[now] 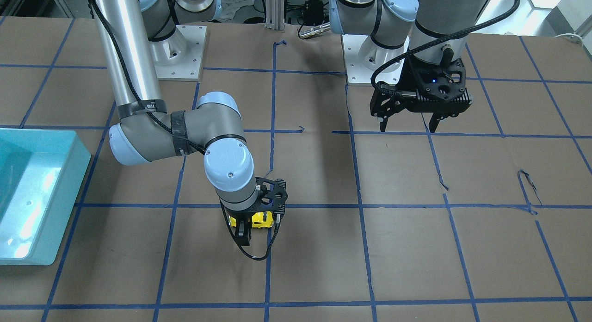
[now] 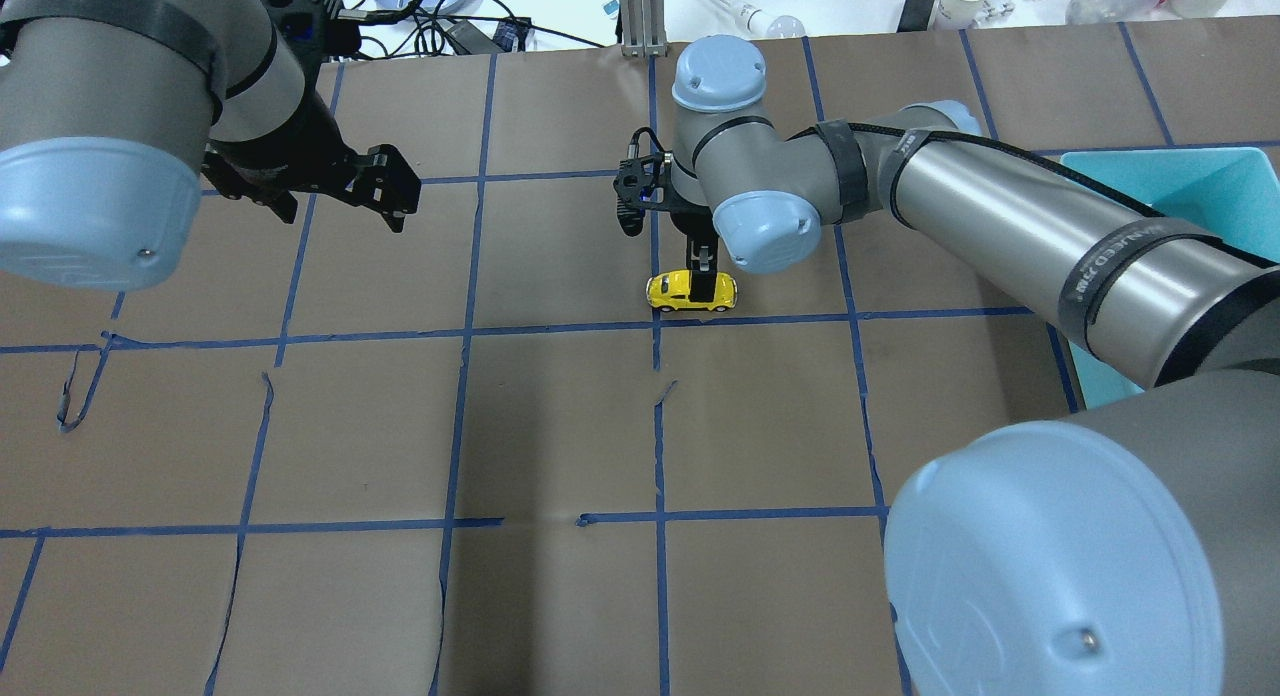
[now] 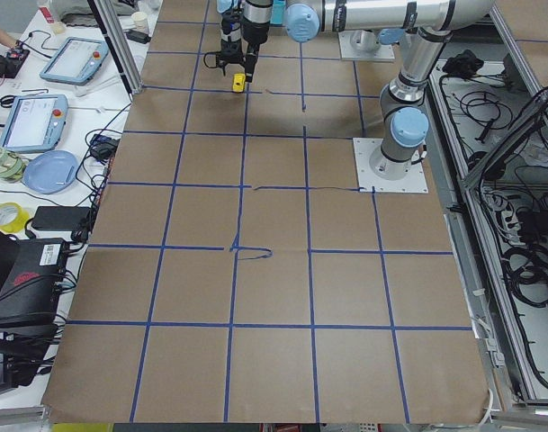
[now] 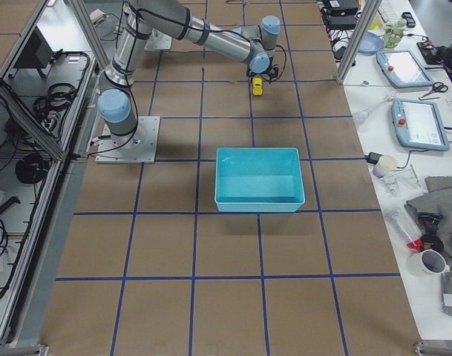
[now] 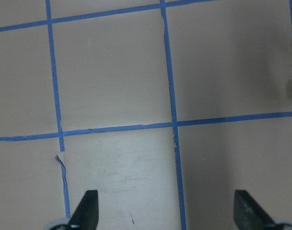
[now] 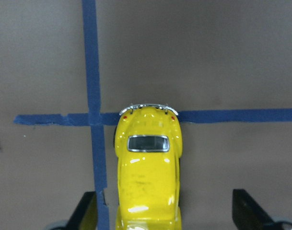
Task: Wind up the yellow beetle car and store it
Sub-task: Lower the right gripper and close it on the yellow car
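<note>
The yellow beetle car [image 6: 148,177] stands on the brown table, over a crossing of blue tape lines. It also shows in the overhead view [image 2: 680,289] and the front view [image 1: 260,219]. My right gripper [image 1: 256,225] is lowered around it and open. Its two fingertips [image 6: 88,211] stand wide on either side of the car and do not touch it. My left gripper [image 1: 409,126] is open and empty. It hangs above the bare table near its base, far from the car, and its wrist view shows only its fingertips [image 5: 88,208] over tape lines.
A teal bin [image 2: 1160,196] stands on the table on my right side, also in the front view [image 1: 37,192] and the right side view [image 4: 259,178]. Blue tape lines grid the brown table [image 2: 560,426]. Cables and tools lie beyond its far edge.
</note>
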{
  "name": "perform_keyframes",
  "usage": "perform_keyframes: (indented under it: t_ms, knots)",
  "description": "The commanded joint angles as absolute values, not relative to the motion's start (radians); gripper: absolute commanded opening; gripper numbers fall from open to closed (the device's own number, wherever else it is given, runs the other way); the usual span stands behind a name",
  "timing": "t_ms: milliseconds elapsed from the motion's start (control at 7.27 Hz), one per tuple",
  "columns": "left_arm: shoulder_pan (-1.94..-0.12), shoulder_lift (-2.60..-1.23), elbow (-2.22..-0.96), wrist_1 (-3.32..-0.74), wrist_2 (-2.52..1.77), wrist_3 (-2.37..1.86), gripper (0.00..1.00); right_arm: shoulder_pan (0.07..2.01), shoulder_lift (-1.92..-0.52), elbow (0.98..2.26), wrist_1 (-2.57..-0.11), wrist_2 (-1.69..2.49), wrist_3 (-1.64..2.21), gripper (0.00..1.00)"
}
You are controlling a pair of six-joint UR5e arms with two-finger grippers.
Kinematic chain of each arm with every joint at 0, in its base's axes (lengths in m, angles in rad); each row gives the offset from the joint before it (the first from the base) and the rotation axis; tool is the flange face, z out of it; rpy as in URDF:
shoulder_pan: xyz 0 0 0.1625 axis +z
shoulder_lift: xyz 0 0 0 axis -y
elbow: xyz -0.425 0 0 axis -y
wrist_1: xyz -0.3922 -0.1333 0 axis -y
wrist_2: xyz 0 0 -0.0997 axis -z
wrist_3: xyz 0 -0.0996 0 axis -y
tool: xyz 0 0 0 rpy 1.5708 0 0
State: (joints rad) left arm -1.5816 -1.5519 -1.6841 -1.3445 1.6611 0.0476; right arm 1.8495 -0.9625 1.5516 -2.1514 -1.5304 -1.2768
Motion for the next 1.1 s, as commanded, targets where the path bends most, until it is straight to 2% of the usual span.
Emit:
perform_keyframes:
  t_ms: [0,138,275,412,550,962]
  knots:
    - [-1.569,-1.543,-1.675,-1.377,1.648,0.023,1.0,1.868,-0.945,1.555,-2.163,-1.531,-1.298,1.0]
    - [-1.578,-1.542,-1.672,-1.384,1.616,0.021,1.0,1.873,-0.948,1.555,-2.157,-1.529,-1.296,0.74]
    - [-1.577,-1.536,-1.654,-1.42,1.565,0.015,1.0,1.881,-0.95,1.555,-2.154,-1.531,-1.298,0.35]
    - [-1.572,-1.54,-1.638,-1.44,1.562,0.015,1.0,1.882,-0.956,1.555,-2.146,-1.535,-1.298,0.11]
    - [-1.581,-1.542,-1.638,-1.439,1.566,0.015,1.0,1.882,-0.957,1.555,-2.134,-1.542,-1.298,0.05]
    - [-1.58,-1.545,-1.638,-1.437,1.571,0.024,1.0,1.83,-1.079,1.554,-2.082,-1.654,-1.325,0.04]
